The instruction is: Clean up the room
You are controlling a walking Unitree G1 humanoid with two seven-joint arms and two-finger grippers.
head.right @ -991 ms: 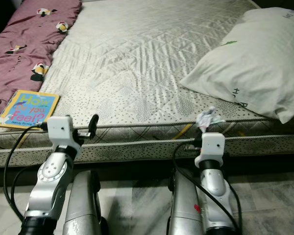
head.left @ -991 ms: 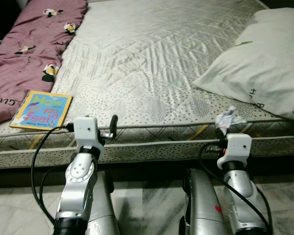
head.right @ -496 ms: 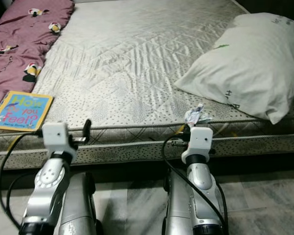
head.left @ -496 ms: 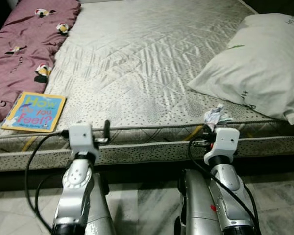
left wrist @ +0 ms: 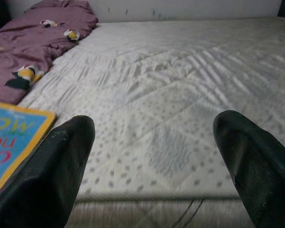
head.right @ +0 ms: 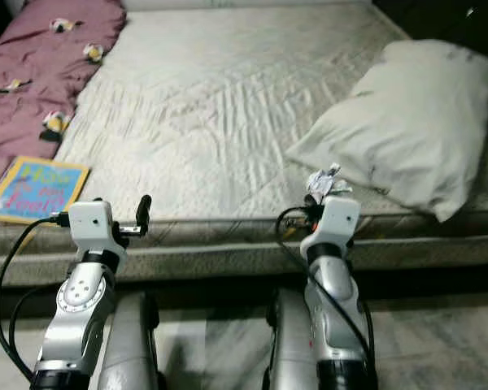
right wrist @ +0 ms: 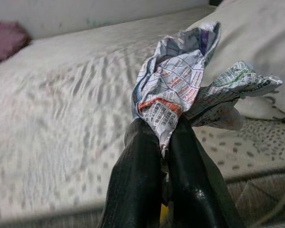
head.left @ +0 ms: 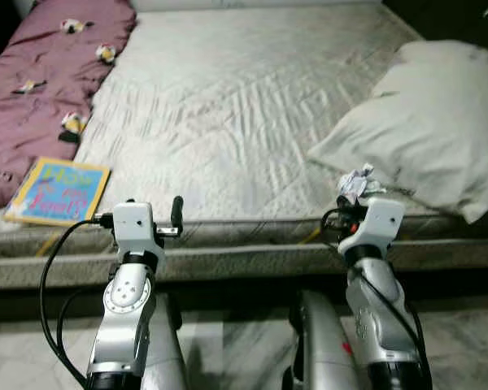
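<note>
A robot stands at the foot of a bare quilted mattress (head.left: 252,106), both arms raised to its near edge. The head views take in the whole bed: a white pillow (head.left: 427,122) on the right, a maroon blanket (head.left: 41,89) along the left side, and a yellow-bordered children's book (head.left: 57,191) lying flat at the near left corner. The right wrist view alone shows the detail of the crumpled paper (right wrist: 190,85): a wad of newsprint-like wrapper with fine print, red and green patches, its folds fanning out above the fingertips. The right gripper (right wrist: 164,142) has its two black fingers pressed together, pinching the wad's lower edge, holding it just above the mattress edge, in front of the pillow's near corner. The left wrist view shows the left gripper (left wrist: 156,142) with fingers (left wrist: 61,166) spread wide, holding nothing, poised over the mattress edge beside the book
</note>
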